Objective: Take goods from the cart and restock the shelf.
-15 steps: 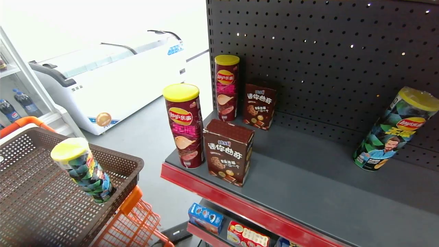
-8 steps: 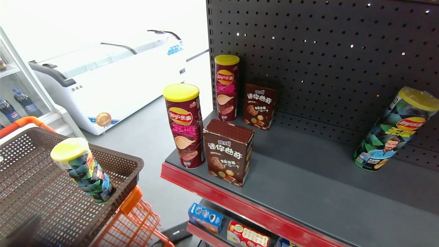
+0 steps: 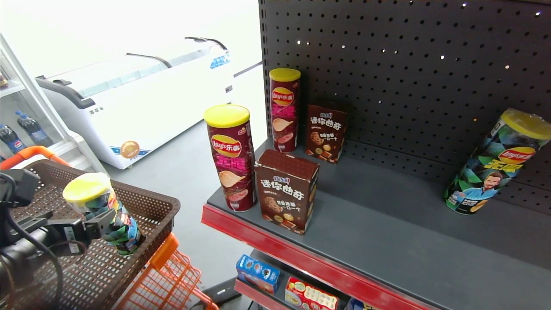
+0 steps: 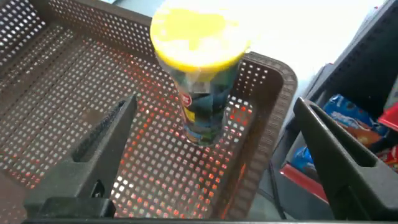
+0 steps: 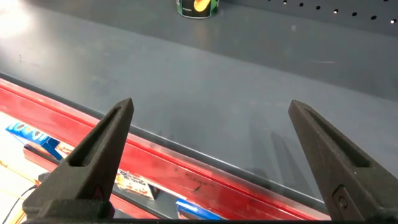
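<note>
Left gripper (image 4: 216, 104) open, can straight ahead of it.
Its fingers (image 4: 102, 146) are spread wide and hold nothing. The chip can (image 4: 200, 93) stands tall in front of the gap, by the cart basket (image 3: 168, 206) corner nearest the shelf (image 3: 387, 241). The right gripper (image 5: 211, 107), also spread and holding nothing, hangs over the shelf, far from the can.

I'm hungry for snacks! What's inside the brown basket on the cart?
One chip can with a yellow lid, standing upright, with the open left gripper close by it. The arm covers part of the basket floor, so anything there is hidden.
</note>
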Controlling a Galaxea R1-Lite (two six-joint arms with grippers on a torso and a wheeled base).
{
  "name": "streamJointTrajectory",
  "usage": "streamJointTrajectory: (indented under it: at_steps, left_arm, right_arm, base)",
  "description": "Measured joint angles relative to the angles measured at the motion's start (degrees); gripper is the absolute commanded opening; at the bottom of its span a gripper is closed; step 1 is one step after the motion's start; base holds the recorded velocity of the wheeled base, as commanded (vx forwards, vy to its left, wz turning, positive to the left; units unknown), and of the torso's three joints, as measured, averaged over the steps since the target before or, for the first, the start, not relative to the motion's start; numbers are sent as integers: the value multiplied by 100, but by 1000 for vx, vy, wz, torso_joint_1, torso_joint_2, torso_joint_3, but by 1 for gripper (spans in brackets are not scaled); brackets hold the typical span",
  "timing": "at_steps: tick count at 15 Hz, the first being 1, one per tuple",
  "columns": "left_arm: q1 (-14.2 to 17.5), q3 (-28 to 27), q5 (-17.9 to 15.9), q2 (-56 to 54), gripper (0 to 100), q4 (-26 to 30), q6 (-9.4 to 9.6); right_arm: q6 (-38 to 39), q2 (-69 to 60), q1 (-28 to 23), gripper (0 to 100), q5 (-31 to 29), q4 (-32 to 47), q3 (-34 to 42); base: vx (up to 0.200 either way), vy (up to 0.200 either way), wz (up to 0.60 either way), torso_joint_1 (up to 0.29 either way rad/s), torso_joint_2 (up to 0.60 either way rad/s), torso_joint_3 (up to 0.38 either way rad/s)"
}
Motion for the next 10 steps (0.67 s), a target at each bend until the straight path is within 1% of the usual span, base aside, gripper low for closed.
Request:
streamJointTrajectory:
  at_steps: [3, 6, 8, 10]
  left_arm:
    - [140, 11, -66, 1093, 100, -1223, 17]
    - [274, 2, -69, 1913, 100, -1941, 200]
    - [306, -66, -79, 2324, 100, -2438, 230]
    - [319, -122, -83, 2679, 100, -2723, 263]
  right_arm:
    - [0, 0, 0, 100, 0, 2, 0]
    - [0, 0, -2, 100, 2, 2, 0]
    - [0, 0, -2, 100, 0, 2, 0]
    - [0, 0, 2, 100, 0, 2, 0]
  base:
    - [0, 0, 0, 0, 0, 0]
    - [0, 0, 0, 0, 0, 0]
    - [0, 0, 0, 0, 0, 0]
    - [0, 0, 0, 0, 0, 0]
